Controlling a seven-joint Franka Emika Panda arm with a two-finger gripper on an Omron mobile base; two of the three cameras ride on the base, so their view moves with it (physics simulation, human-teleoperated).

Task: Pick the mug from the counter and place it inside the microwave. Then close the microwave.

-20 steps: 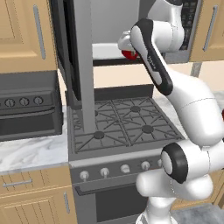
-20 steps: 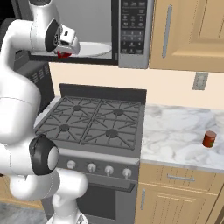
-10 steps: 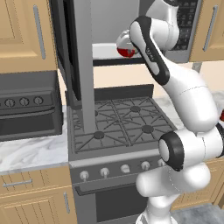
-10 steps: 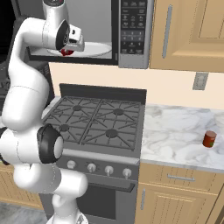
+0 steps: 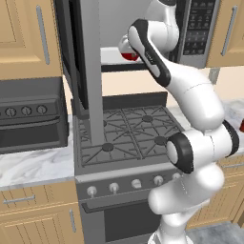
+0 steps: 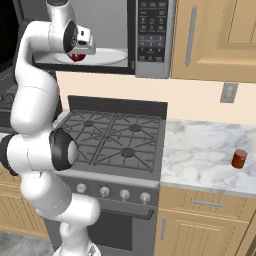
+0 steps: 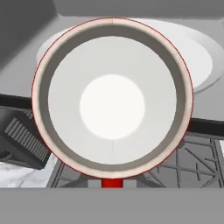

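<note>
Pick step: done. Mug (image 7: 112, 103) is off the table (image 6: 210, 155), held up at the microwave (image 6: 117, 37) mouth; in the hand view its white interior looks straight up at the camera. Pincer (image 6: 76, 56) clamped on the mug; the red body peeks out under the wrist in both base views (image 5: 127, 55).

Placement: not yet done. Mug looks to hang at the front sill, turntable plate (image 7: 199, 61) lying beyond it toward 12–1 o'clock in the hand view, stove grates (image 7: 192, 162) below at 5 o'clock.

Door (image 5: 88, 71): wide open, edge-on at 9 o'clock of the arm.

Remaining, my estimate: carry the mug inward, set it down, release, withdraw, shut the door.

Red-brown can (image 6: 239, 158) sits on the table, well apart.
</note>
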